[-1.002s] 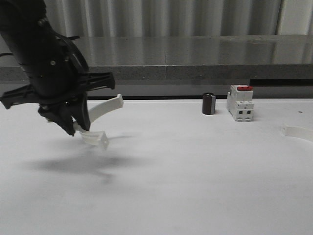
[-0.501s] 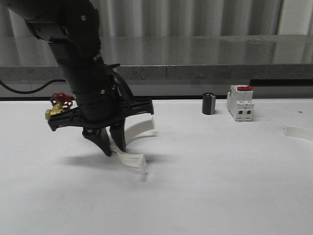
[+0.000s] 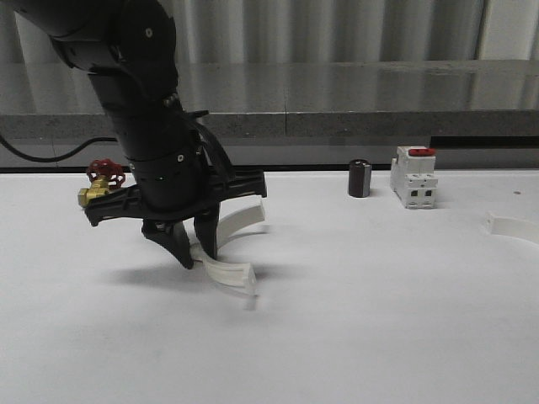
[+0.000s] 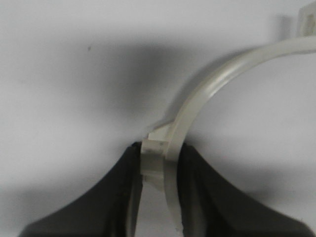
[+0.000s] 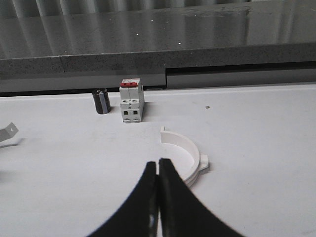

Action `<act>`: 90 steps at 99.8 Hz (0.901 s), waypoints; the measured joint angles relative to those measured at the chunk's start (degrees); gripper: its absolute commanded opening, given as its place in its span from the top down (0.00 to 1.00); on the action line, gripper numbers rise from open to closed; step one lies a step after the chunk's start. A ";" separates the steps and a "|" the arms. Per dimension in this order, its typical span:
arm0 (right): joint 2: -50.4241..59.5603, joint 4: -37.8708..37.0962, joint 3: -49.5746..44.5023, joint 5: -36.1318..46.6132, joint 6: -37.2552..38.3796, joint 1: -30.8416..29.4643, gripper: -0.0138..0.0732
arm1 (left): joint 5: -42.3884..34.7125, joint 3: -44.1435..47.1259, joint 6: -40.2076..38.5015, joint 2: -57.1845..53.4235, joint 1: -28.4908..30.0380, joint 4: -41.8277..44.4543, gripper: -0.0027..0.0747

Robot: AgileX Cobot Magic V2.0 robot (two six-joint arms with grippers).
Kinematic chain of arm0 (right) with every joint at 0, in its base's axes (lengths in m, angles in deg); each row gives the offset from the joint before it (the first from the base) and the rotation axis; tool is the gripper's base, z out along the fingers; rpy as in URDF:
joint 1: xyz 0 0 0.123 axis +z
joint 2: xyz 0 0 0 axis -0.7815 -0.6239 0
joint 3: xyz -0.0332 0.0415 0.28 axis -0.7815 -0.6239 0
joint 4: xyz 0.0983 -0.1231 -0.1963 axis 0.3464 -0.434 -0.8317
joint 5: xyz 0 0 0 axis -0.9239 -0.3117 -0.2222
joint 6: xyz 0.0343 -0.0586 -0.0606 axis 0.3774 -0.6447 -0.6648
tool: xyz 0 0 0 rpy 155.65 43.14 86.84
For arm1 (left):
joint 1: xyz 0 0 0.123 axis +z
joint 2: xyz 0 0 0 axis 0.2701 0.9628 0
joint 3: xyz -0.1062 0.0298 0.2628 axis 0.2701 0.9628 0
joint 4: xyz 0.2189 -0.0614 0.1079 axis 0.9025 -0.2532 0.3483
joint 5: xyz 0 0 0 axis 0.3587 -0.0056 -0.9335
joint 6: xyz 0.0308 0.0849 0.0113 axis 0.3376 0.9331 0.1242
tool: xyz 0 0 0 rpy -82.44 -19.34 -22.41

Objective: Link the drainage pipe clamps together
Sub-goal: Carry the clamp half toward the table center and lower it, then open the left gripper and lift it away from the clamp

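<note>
Letting go of one white clamp half [image 3: 226,249] near the middle of its arc, the left gripper [image 3: 190,249] hangs low over the left-centre of the white table [image 3: 362,320], its fingers [image 4: 123,197] opening around the strip beside the small outer tab, with the curved band sweeping away from them in the left wrist view; whether the lower flange touches the surface I cannot tell. The other clamp half [image 5: 185,158] lies flat far off on the right side of the table, well apart from the first and just beyond the right gripper [image 5: 158,168], whose fingers are pressed together on nothing. These half-rings look like thin moulded plastic: light, fairly stiff but with some spring across the open arc, and smooth enough to swivel in a two-point pinch, so I judge the thickened patch by the tab a better hold than the bare band, leaving both end flanges free to meet their mates. The tabletop is plain, matte and pale, giving little contrast with the white parts. Along its back edge stand a brass valve [image 3: 99,185] with a red handle, a small dark cylinder [image 3: 360,178] and a white breaker [image 3: 414,177] with a red top, all before a grey ledge [image 3: 337,105] and a corrugated metal wall [image 3: 337,29]
</note>
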 measured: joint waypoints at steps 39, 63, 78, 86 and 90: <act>0.00 0.00 0.00 0.00 0.00 0.00 0.98 | -0.06 -0.23 1.53 -0.42 0.00 0.24 0.11; 0.00 0.00 0.00 0.00 0.00 0.00 0.98 | 1.33 0.12 4.78 -6.98 0.00 5.35 0.11; 0.00 0.00 0.00 0.00 0.00 0.00 0.98 | 1.20 2.84 5.31 -14.68 0.72 11.24 0.11; 0.00 0.00 0.00 0.00 0.00 0.00 0.98 | 0.26 6.11 5.80 -19.36 2.38 13.47 0.11; 0.00 0.00 0.00 0.00 0.00 0.00 0.98 | -0.78 8.21 6.65 -22.18 3.69 14.17 0.11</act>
